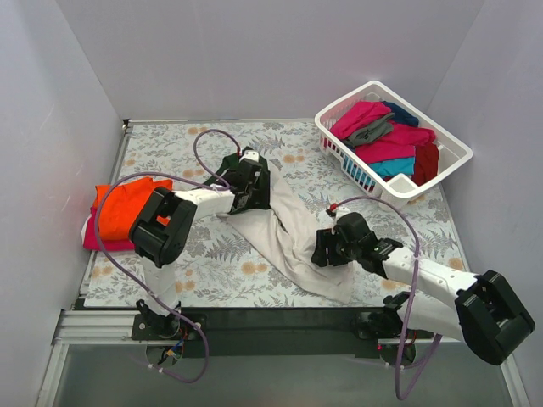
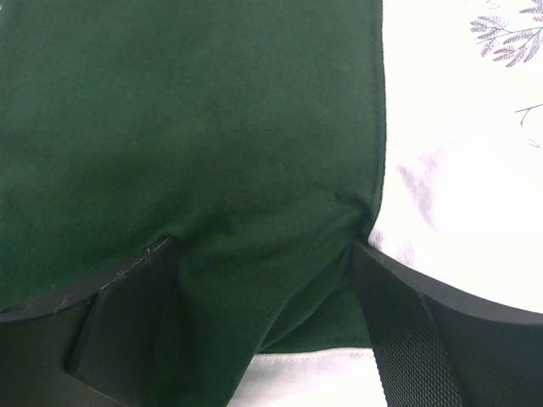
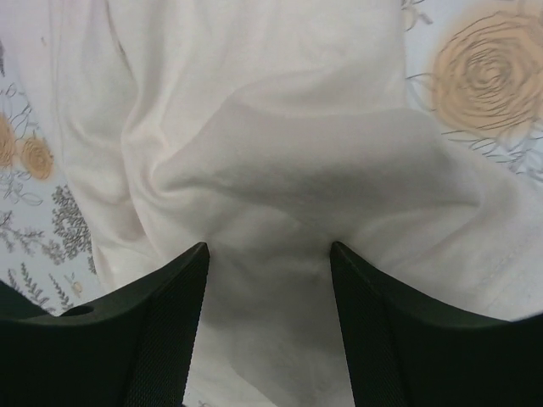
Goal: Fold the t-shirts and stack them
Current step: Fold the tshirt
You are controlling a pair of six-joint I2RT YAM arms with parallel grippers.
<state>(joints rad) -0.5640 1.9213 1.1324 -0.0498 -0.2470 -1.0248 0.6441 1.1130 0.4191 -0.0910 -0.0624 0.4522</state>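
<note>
A cream-white t-shirt [image 1: 293, 233] lies crumpled in a diagonal strip on the table's middle. My left gripper [image 1: 250, 188] is down on its far end. In the left wrist view the jaws [image 2: 263, 242] stand apart with the shirt's dark green sleeve [image 2: 187, 127] bunched between them. My right gripper [image 1: 325, 252] is on the shirt's near right edge. In the right wrist view its jaws [image 3: 267, 246] stand apart with a ridge of cream cloth [image 3: 288, 170] between the tips. A folded orange t-shirt [image 1: 127, 208] lies on a magenta one [image 1: 106, 243] at the left.
A white slatted basket [image 1: 339, 148] stands at the back right with magenta, grey, teal, dark red and navy shirts [image 1: 386, 140] in it. The grey floral table cover [image 1: 212, 263] lies under everything. Purple cables loop over both arms. Walls close in left, right and back.
</note>
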